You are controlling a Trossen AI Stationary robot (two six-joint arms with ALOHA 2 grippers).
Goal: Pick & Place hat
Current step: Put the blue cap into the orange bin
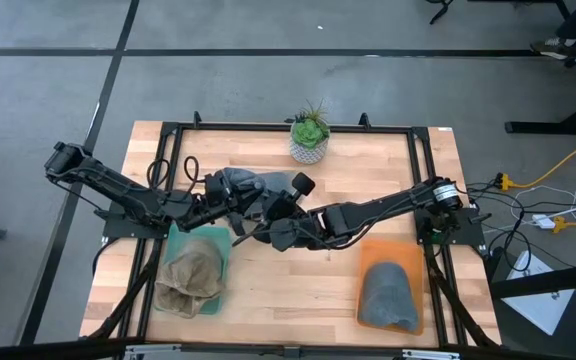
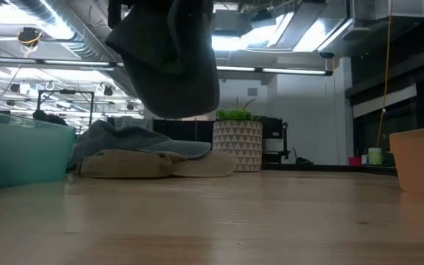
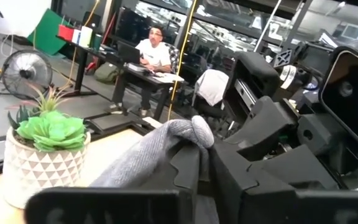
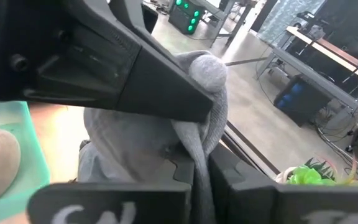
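Note:
A grey knit hat [image 1: 246, 185] is held up between my two arms at the middle of the table. In the low view it hangs as a dark bundle [image 2: 171, 66] well above the wood. My left gripper [image 1: 230, 213] reaches in from the table's left and my right gripper [image 1: 268, 228] from the right. They meet at the hat and both are shut on it. A tan hat [image 1: 193, 275] lies in the teal tray [image 1: 171, 240]. Another grey hat [image 1: 388, 295] lies in the orange tray [image 1: 368, 250]. My left gripper pinches a bunched fold of the grey hat [image 3: 191, 134] between its two fingers [image 3: 185, 171]. It comes in roughly level from the table's left, and the hat is lifted clear of the table. My right gripper pinches gathered knit of the same hat [image 4: 202, 146] between its fingers [image 4: 182, 168], coming from the table's right. The cloth bulges into a knob [image 4: 207, 68] past the fingers. The left gripper's finger lies just across it.
A potted succulent [image 1: 309, 135] stands at the far edge, centre. The teal tray is near left and the orange tray near right. In the low view, grey and tan cloth [image 2: 146, 158] lies low beside the teal tray. People sit at desks in the room beyond [image 3: 151, 53].

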